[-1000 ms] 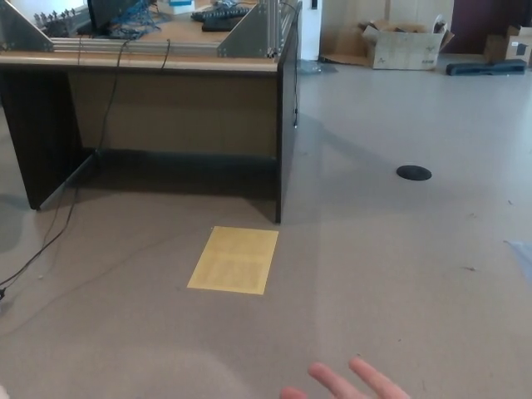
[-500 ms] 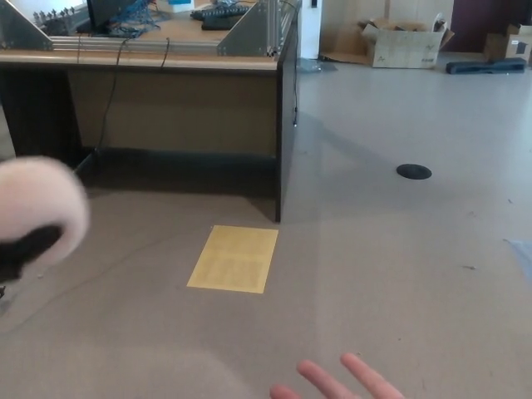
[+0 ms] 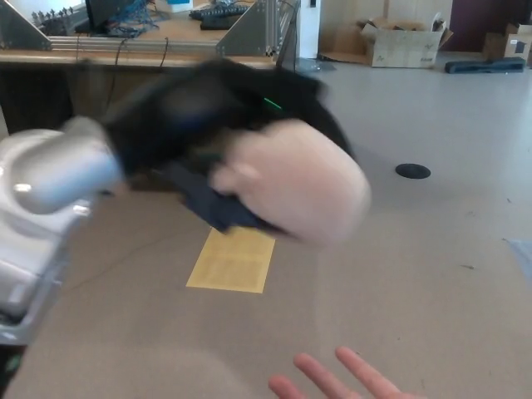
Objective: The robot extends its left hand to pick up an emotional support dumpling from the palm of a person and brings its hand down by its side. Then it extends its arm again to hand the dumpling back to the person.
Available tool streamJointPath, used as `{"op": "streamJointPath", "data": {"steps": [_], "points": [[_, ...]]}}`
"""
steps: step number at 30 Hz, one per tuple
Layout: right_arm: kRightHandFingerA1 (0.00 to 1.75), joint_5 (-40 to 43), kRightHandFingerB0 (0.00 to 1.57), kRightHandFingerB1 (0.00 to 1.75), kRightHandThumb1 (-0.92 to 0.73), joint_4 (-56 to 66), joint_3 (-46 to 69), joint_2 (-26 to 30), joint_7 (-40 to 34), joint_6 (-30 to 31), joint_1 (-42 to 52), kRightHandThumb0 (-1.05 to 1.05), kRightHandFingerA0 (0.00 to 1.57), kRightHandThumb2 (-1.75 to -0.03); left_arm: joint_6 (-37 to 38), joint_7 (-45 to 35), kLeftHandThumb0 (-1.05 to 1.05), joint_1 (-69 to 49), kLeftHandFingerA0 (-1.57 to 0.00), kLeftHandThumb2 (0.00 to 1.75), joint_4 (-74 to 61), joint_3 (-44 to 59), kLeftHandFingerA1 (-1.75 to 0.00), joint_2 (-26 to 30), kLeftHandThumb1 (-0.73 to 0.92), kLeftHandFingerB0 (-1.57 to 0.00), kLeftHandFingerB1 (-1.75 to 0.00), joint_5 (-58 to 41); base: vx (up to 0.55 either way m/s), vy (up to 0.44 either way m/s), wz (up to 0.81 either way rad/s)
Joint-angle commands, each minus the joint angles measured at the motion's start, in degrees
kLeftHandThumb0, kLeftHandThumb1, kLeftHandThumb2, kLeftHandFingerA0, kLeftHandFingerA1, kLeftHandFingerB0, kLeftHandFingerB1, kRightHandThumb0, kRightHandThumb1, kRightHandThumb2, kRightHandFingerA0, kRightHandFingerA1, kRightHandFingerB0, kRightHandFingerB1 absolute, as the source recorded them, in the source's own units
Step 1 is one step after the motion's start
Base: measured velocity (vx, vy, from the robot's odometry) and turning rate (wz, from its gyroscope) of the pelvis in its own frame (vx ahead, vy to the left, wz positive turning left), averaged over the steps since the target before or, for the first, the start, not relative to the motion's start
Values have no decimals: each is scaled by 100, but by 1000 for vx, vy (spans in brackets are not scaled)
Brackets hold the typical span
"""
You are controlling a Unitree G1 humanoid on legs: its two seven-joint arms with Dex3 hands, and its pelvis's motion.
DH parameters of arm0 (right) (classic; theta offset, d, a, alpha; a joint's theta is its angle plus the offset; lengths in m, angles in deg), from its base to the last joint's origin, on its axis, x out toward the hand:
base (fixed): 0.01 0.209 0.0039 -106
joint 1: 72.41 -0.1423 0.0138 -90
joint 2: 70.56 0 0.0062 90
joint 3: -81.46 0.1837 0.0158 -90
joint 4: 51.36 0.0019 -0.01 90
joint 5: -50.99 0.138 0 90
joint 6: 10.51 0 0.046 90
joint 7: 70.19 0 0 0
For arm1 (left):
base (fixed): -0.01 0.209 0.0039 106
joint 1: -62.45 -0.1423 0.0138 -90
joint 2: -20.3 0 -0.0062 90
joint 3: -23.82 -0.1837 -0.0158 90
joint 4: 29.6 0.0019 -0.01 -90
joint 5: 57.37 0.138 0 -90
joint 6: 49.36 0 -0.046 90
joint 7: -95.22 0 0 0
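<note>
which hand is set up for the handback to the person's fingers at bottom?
Left. The left hand is extended in from picture left, closed around the pale dumpling, above and just left of the person's fingers at the bottom edge. The right hand does not show at all.

Floor [image 3: 399, 274]: pale grey-beige, smooth, filling most of the view.
Yellow sheet [image 3: 233, 259]: lies flat on the floor just in front of the bench's dark end panel; its upper edge is hidden.
Black disc [image 3: 413, 171]: flat on the floor, well apart to the right.
Cardboard box [image 3: 405, 43]: stands open on the floor far back.
Dark bundle [image 3: 486, 66]: on the floor right of the box.
Bench [image 3: 150, 58]: stands on the floor at the upper left, wooden top, cables and clutter on it.
</note>
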Motion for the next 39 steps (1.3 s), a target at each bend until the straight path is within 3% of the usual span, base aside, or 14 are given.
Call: {"op": "streamJointPath", "data": {"steps": [1, 5, 12, 14, 20, 21, 24, 25, 26, 27, 28, 32, 33, 39], "points": [[48, 49, 50, 38, -64, 20, 5, 154, 17, 0, -163, -37, 76, -59, -394, -498, -10, 442, -78, 79, -551, -903, -162, -105, 61, -80, -129, 775, 0, 0, 0], [72, -66, 67, 45, -73, 61, -83, 228, 17, 16, -163, -48, 98, -62, -799, -608, -17, 505, -86, 61, -871, -1320, -160, -163, 63, -81, -126, 933, 0, 0, 0], [50, -1021, 65, 44, -69, 85, -948, 666, -315, 154, -316, -43, 72, -61, -957, -879, -17, 241, -72, 61, -1228, -1792, -170, -94, 70, -65, -148, 1178, 0, 0, 0], [61, -45, 62, 47, -76, 38, -451, 406, 237, -549, -217, -35, 71, -63, -937, -975, -10, 135, -84, 64, -1307, -1930, -164, -10, 70, -65, -144, 1316, 0, 0, 0], [68, 115, 68, 46, -71, -76, -191, 228, 283, -313, -396, -35, 84, -61, -1093, -1070, -13, -68, -79, 69, -1469, -1966, -172, 64, 68, -68, -147, 1472, 0, 0, 0], [55, 124, 63, 44, -69, -169, -166, 245, 327, -326, -442, -36, 84, -61, -1120, -1096, -20, -121, -79, 62, -1473, -1922, -159, 81, 67, -83, -76, 1461, 0, 0, 0], [49, 188, 56, 41, -71, -374, -99, 239, 479, -117, -587, -42, 76, -60, -1078, -1121, -24, -173, -78, 63, -1442, -1854, -146, 78, 70, -74, -46, 1483, 0, 0, 0], [62, 39, 65, 42, -71, -331, -210, 308, 542, 257, -646, -50, 81, -61, -1059, -1169, -53, -78, -40, 61, -1431, -1873, -39, 190, 61, -14, -29, 1701, 0, 0, 0], [62, -5, 65, 42, -71, -321, -243, 329, 557, 354, -662, -50, 81, -61, -1056, -1186, -53, -52, -40, 61, -1429, -1877, -39, 219, 61, -14, -29, 1767, 0, 0, 0], [52, -52, 66, 42, -73, -292, -247, 337, 346, -124, -586, -48, 78, -62, -1018, -1201, -36, -11, 0, 90, -1419, -1864, -48, 261, 32, -1, -50, 1870, 0, 0, 0], [48, -20, 61, 40, -73, -286, -222, 323, 271, -426, -544, -45, 76, -63, -1010, -1205, -71, 11, -11, 58, -1425, -1854, -29, 278, 55, 0, -24, 1940, 0, 0, 0], [48, 44, 61, 40, -73, -309, -194, 306, 294, -563, -539, -45, 76, -63, -1019, -1231, -71, 15, -11, 58, -1439, -1831, -29, 266, 55, 0, -24, 2030, 0, 0, 0], [46, -14, 53, 39, -70, -241, -223, 258, 203, -101, -613, -36, 71, -59, -1073, -1202, -85, 113, 0, 91, -1427, -1773, -8, 278, 46, 0, -7, 2154, 0, 0, 0], [49, -93, 58, 43, -66, -190, -284, 216, 90, 424, -722, -36, 74, -61, -1196, -1370, -86, 278, 0, 92, -1360, -1667, -3, 256, 44, 0, -4, 2198, 0, 0, 0]]}}
